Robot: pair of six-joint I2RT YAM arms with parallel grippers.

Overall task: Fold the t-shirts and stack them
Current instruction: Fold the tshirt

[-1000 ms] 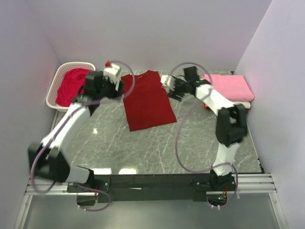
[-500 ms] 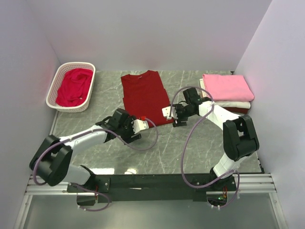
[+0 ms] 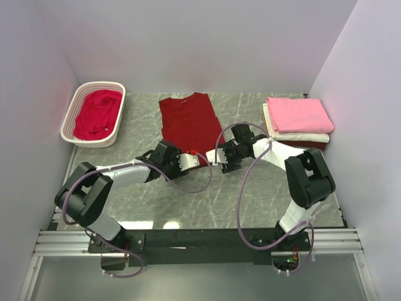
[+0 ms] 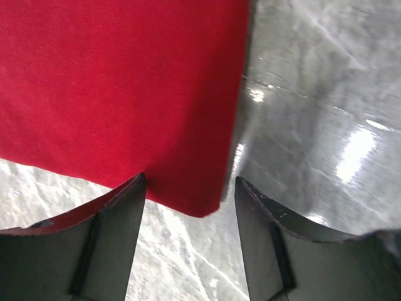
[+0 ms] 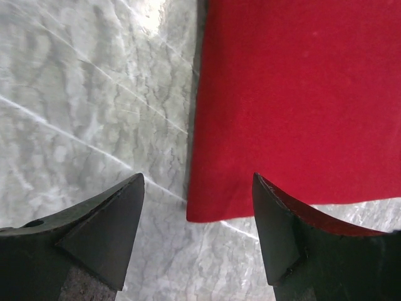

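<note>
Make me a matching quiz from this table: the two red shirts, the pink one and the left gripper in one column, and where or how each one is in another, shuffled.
Things:
1. crimson t-shirt
2. pink t-shirt
3. dark red t-shirt
4. left gripper

Places or states:
A. lying on the white folded t-shirt
B. open, straddling a cloth corner
C. bunched in the white basket
D. spread flat on the table

Pairs: 1-C, 2-A, 3-D, 4-B
</note>
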